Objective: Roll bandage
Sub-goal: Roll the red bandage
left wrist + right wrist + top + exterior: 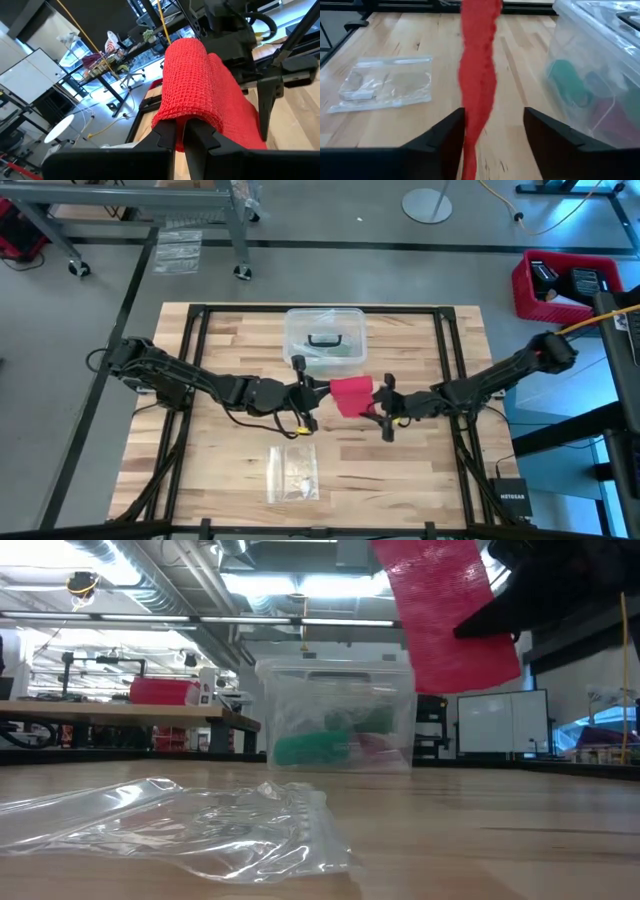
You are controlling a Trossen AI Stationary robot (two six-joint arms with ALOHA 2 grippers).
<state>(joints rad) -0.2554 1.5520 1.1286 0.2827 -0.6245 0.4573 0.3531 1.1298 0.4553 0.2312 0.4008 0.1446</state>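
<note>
Plastic bag lies before the clear box holding green and red items; left gripper jaws clamp the bandage, right gripper jaws apart around it.

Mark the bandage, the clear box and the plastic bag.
bandage [350,395]: high view, middle of the red strip between the two grippers.
clear box [298,330]: high view, bare lid left of the black handle.
plastic bag [294,473]: high view, centre of the flat clear bag.

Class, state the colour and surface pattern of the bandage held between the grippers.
Red, with a fine grid weave; the bandage shows best in the left wrist view.
</note>
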